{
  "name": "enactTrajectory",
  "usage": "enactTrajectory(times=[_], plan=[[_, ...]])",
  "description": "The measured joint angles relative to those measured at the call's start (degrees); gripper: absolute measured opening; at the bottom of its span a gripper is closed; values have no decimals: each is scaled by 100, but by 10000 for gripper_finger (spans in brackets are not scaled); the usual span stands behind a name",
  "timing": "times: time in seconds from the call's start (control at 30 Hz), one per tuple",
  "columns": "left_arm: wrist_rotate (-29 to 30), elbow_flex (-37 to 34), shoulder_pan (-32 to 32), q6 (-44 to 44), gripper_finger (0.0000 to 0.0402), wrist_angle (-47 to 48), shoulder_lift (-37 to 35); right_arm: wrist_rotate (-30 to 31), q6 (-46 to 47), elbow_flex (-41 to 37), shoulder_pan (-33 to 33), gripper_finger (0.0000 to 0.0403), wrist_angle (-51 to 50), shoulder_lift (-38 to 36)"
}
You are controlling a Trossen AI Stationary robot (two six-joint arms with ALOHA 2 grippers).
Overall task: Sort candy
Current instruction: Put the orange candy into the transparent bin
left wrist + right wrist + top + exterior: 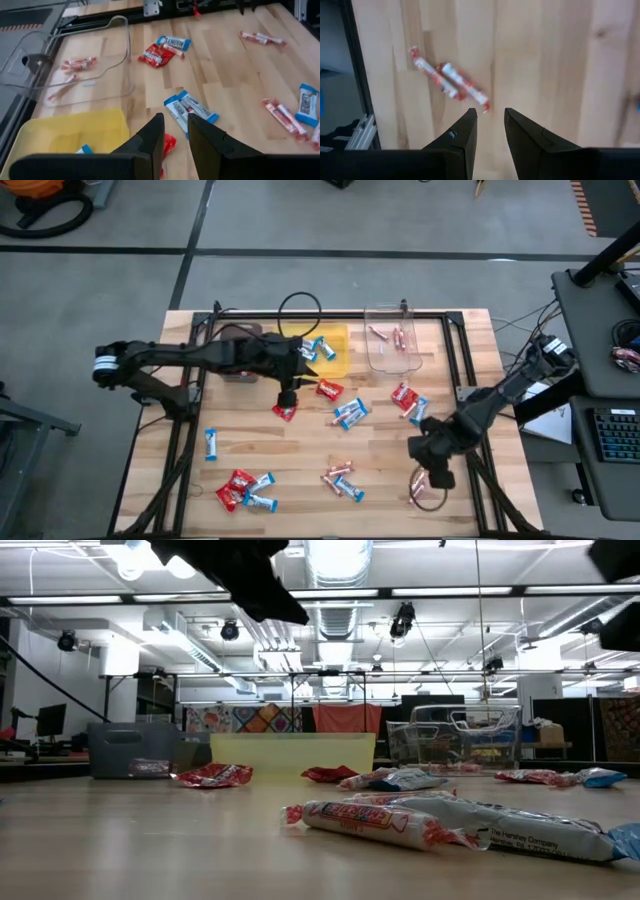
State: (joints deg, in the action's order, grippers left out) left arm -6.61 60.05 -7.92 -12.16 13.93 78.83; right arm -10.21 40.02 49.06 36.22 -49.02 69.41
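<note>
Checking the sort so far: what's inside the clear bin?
The clear bin holds a few slim pink sticks, lying loose on its floor; the left wrist view shows the same sticks. No red packets or blue bars are visible there. Nothing covers it.

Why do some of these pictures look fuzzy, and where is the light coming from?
Right wrist view: the wooden table and the slim candy sticks are soft, while the dark fingers are sharper. Low view: the nearest candy looms large and a little soft; bright ceiling lights glare overhead. High view: even light, faint shadows under the arms.
</note>
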Motion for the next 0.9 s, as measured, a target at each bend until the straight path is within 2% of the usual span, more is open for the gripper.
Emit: enactTrajectory(times=[0.27, 0.57, 0.9], plan=[[9, 20, 0, 112, 70, 2, -52, 128, 321, 123, 558, 93, 171, 531], [11, 22, -2, 112, 70, 20, -55, 136, -193, 662, 580, 93, -267, 1380], [14, 21, -3, 263, 70, 424, -55, 312, -352, 797, 578, 93, -339, 1660]])
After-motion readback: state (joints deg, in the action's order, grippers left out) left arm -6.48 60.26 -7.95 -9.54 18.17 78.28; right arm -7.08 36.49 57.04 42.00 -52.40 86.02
